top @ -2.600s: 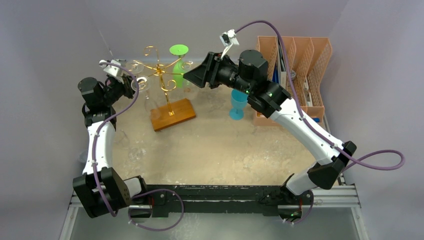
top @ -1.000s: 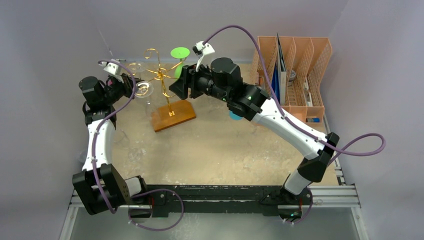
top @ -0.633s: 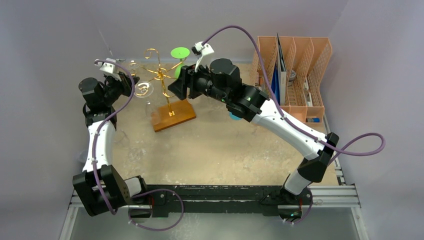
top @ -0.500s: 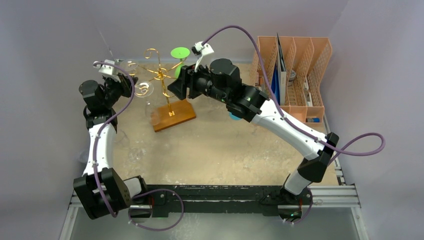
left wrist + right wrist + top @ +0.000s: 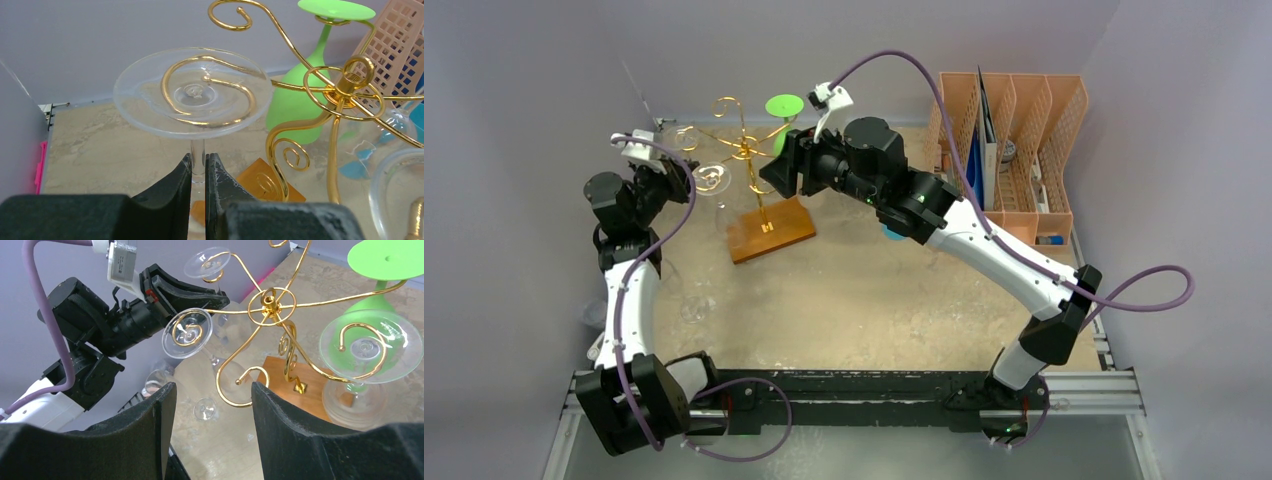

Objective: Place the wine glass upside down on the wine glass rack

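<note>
While the left gripper (image 5: 198, 167) is closed on the thin stem of a clear wine glass (image 5: 192, 92), its two black fingers (image 5: 172, 187) pinch that stem just below the round foot, at the bottom centre of the left wrist view. The glass hangs upside down, foot uppermost, and a gold spiral arm of the wine glass rack (image 5: 345, 87) shows through the clear foot, curling around the top of the stem. Whether the foot rests its weight on the spiral cannot be told. To the right of it, a green glass (image 5: 300, 100) hangs upside down from another arm. In the overhead view the held glass sits at the rack's left side, in the upper left of the frame, with the rack's wooden base (image 5: 769, 228) below it on the tan table (image 5: 874, 300). The right gripper (image 5: 212, 390) hangs just right of the rack with its fingers partly open and nothing between them. Its wrist view looks across the rack's central post to the left arm in the upper left. A second clear glass (image 5: 367, 352) hangs at the right of that frame in front of the green one. An orange file organiser (image 5: 1014, 150) stands at the overhead view's upper right.
</note>
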Controlling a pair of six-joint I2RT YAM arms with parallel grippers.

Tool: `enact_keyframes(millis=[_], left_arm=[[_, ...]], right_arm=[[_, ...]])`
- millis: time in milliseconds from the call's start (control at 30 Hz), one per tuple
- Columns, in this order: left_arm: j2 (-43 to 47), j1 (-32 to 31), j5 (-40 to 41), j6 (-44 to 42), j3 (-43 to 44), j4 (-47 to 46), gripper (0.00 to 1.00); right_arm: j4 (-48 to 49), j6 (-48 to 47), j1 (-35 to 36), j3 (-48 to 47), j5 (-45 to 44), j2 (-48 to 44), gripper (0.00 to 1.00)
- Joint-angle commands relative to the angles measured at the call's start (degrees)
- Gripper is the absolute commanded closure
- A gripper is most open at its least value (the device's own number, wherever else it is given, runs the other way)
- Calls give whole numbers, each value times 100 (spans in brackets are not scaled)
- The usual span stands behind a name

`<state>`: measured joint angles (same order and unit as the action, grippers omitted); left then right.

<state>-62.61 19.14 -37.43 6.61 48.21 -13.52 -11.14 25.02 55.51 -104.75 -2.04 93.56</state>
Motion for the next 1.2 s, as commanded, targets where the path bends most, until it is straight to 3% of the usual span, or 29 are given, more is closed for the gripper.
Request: enact_keyframes(millis=[0,233,333,500,667,767,1000,1167], left_arm=[[219,51,-275,-34,-80,-162,100],[40,51,-955,-141,-23,-89,100],[-1,47,-863,-187,55,138,92],[162,55,-151,-72,118,649,65],[574,47,543,-109,136,1562,53],[870,53,925,-55,244,2123,51],[1085,47,2835,234,769,3733,50],[1193,49,3156,653,1414,4765,49]], right_arm=[[331,-44,37,34,-61,-274,41],[359,-32,36,102,-61,-352,41],[347,-24,36,124,-72,-382,40],[313,31,32,151,-55,-400,40],[208,37,34,244,-86,-568,40],[163,100,37,361,7,-702,40],[231,113,35,958,56,-1255,38],[362,61,31,1523,20,-1699,37]])
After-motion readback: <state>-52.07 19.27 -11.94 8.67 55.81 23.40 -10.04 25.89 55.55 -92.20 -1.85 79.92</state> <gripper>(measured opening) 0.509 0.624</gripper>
